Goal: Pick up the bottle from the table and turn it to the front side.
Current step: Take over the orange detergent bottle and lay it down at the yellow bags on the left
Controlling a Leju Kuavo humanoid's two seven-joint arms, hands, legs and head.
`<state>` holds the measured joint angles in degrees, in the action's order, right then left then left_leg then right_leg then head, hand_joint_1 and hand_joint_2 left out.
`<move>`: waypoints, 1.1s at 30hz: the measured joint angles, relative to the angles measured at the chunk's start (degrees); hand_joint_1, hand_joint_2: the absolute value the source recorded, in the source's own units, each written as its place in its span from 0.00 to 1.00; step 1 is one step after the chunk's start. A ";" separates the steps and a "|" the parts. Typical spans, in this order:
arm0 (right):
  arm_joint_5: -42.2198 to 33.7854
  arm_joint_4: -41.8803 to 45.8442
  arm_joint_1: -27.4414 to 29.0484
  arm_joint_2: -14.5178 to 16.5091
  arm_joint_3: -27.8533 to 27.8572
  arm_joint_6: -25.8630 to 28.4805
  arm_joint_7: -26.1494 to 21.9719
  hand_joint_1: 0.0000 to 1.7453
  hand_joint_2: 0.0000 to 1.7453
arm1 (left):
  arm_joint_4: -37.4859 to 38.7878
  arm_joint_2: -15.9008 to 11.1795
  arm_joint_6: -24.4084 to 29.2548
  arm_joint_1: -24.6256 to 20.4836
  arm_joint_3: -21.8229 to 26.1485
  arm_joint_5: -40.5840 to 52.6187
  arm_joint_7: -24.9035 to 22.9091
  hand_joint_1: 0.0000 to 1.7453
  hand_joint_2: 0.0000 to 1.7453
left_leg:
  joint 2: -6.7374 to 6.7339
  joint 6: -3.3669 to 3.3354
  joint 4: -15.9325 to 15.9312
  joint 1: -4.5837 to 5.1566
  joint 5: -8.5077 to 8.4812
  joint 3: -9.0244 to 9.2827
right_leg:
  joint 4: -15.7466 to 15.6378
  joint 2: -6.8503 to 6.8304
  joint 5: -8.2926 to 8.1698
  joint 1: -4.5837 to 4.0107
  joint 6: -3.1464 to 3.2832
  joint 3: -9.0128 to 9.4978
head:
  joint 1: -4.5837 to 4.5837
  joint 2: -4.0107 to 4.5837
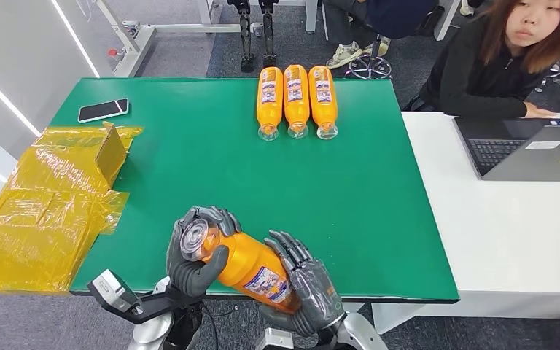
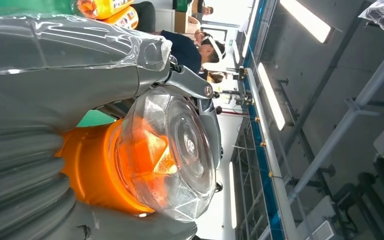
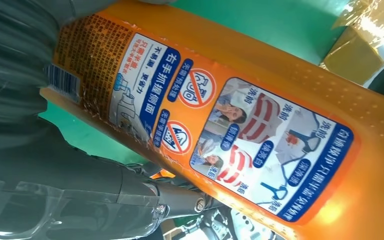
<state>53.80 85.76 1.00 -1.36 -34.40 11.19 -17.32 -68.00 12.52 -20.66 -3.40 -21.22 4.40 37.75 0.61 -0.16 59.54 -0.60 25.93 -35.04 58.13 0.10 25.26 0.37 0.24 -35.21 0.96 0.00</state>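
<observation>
both hands holding the orange bottle (image 1: 251, 266) over the table's (image 1: 379, 219) near edge
left hand (image 1: 193, 251) fingers wrapping its clear cap end, right hand (image 1: 308, 288) fingers open alongside the base, label facing up

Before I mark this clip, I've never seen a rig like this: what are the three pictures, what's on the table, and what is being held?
This is a humanoid robot with two arms ending in grey, many-fingered hands. The wide picture comes from its head, looking down at a green table. The other two come from cameras at its wrists, so they look turned.

Near the table's close edge, the left hand grips the clear cap end of an orange bottle and the right hand holds its other end. The right wrist view shows its label close up.

Also on the table: three more orange bottles side by side, a phone, and yellow plastic wrapping. A person sits at a laptop on the white desk beside it.
</observation>
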 joint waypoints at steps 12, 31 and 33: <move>-0.58 -0.98 -1.93 2.05 -0.08 0.70 -1.01 0.00 1.00 | 1.04 -1.17 13.11 -2.69 1.84 10.92 -0.51 0.99 1.00 | 0.00 0.04 0.00 -0.01 -0.08 0.01 | 0.02 0.00 -0.02 -0.01 0.03 0.00 | -0.01 0.00; -8.61 -7.43 -9.14 1.62 -4.28 1.11 -5.45 0.00 1.00 | 9.47 -10.50 27.96 -17.42 12.83 26.46 -0.99 1.00 1.00 | -0.05 0.12 0.00 -0.02 -0.21 0.02 | 0.12 0.04 -0.14 -0.02 0.15 -0.05 | -0.01 0.00; -8.63 -7.60 -9.35 1.52 -4.42 1.17 -5.36 0.00 1.00 | 10.93 -10.97 29.66 -18.56 12.86 28.57 -1.24 1.00 1.00 | -0.05 0.14 0.01 -0.02 -0.23 0.01 | 0.12 0.04 -0.13 -0.01 0.15 -0.05 | 0.00 0.00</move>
<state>45.17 78.16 -8.35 0.16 -38.82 12.36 -22.67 -57.07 1.56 9.00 -21.95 -8.37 32.98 36.51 0.55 -0.02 59.55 -0.62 25.70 -35.03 58.25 0.14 25.12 0.36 0.39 -35.26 0.96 0.00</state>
